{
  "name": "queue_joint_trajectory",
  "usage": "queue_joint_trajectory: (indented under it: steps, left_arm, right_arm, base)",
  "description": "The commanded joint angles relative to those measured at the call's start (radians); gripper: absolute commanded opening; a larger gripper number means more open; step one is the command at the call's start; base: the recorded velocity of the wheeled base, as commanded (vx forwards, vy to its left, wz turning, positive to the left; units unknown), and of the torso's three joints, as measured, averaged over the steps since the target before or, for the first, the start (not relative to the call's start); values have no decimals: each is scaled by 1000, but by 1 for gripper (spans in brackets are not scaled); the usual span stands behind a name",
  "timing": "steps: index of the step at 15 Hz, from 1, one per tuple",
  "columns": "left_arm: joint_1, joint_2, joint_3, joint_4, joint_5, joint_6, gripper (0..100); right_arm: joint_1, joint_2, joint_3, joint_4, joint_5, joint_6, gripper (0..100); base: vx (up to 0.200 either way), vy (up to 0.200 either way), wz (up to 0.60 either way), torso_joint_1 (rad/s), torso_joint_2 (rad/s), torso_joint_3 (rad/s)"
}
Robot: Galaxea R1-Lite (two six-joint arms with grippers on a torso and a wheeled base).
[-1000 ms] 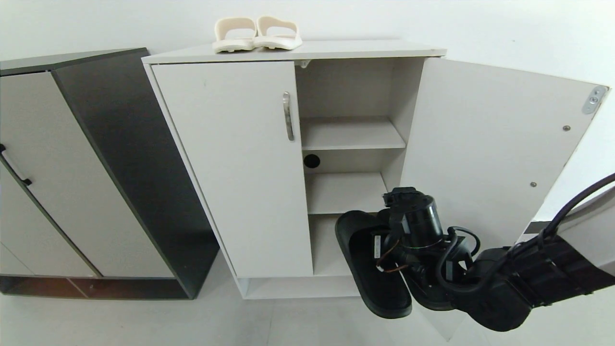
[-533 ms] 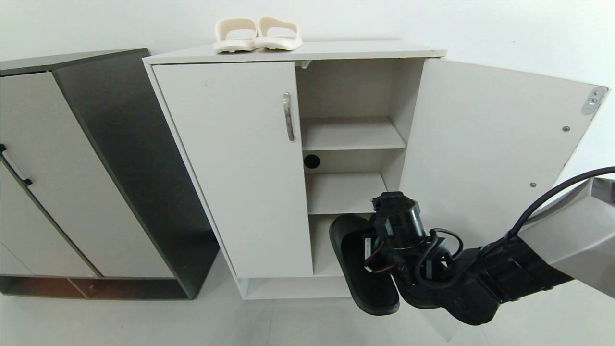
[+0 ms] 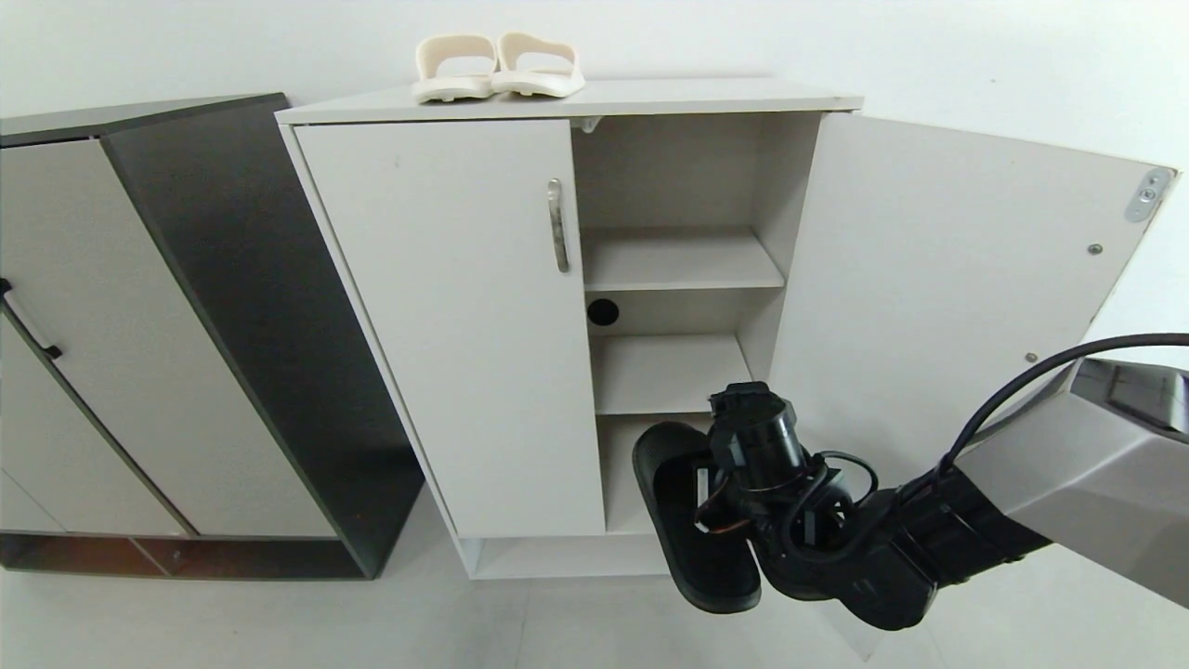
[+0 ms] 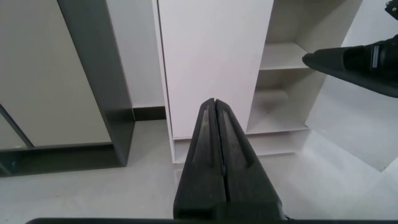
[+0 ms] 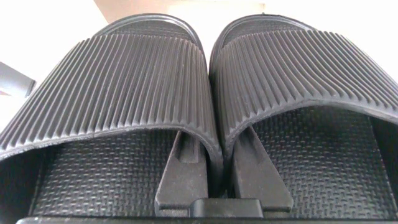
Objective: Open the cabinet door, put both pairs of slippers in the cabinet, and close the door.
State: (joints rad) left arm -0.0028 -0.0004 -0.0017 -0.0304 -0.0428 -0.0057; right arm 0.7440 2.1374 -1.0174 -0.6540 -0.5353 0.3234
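My right gripper (image 5: 217, 155) is shut on a pair of black slippers (image 3: 692, 520), its fingers (image 5: 185, 167) pinching the two inner strap edges together. The pair hangs toe-first in the air in front of the white cabinet, still wholly outside it. The cabinet's right door (image 3: 929, 279) stands wide open and its left door (image 3: 446, 316) is closed. A beige pair of slippers (image 3: 497, 65) lies on the cabinet top. My left gripper (image 4: 215, 106) is shut on nothing, low over the floor in front of the closed door; the black slippers (image 4: 348, 62) show beyond it.
A dark grey cabinet (image 3: 232, 307) stands close on the left of the white one. Two upper shelves (image 3: 678, 260) inside are bare. The open door flanks my right arm. Bare floor (image 3: 372, 623) lies in front.
My right arm has carried the black slippers leftward and a little lower, closer to the bottom compartment. The left gripper and the beige pair have stayed put.
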Motion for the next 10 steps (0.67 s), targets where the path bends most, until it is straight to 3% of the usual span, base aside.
queue_joint_trajectory:
  steps: [1,7,10]
  left_arm:
    - [0,2,0,0,0,0,0]
    - [0,2,-6,20,-2,0,0]
    - [1,3,-6,20,-2,0,0]
  right_arm:
    - [1,12,-3,-10,0,0,0]
    - [3,42,-24,-18,1,0,0]
    - [3,42,-24,-18,1,0,0]
  base:
    - [0,0,0,0,0,0]
    - [0,0,0,0,0,0]
    - [0,0,0,7,2,-160]
